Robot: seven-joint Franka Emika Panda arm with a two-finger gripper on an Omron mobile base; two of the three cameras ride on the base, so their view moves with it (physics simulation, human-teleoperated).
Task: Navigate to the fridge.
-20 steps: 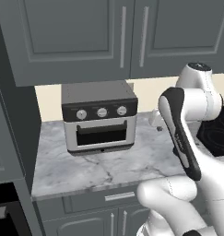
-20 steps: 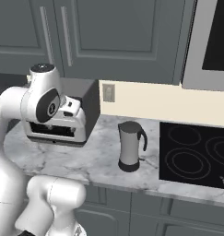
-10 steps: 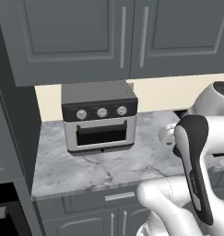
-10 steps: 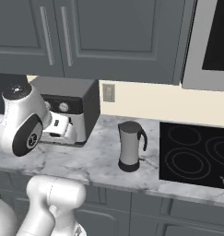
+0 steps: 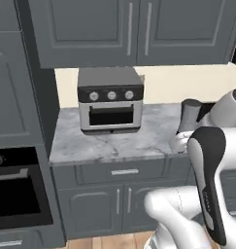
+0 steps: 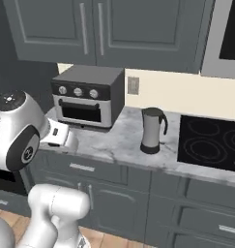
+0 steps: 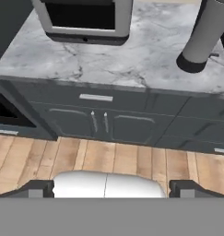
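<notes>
Hand view looks down past the wide-spread hand (image 7: 111, 188) at the marble counter (image 7: 132, 64) and cabinets (image 7: 99, 122).

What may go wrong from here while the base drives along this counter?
1. The arm is held high in front of the counter. If the base turns sharply, the arm might swing over the edge and knock the kettle.
2. The base has backed away from the lower cabinets, but a sideways drift could still scrape their doors.
</notes>
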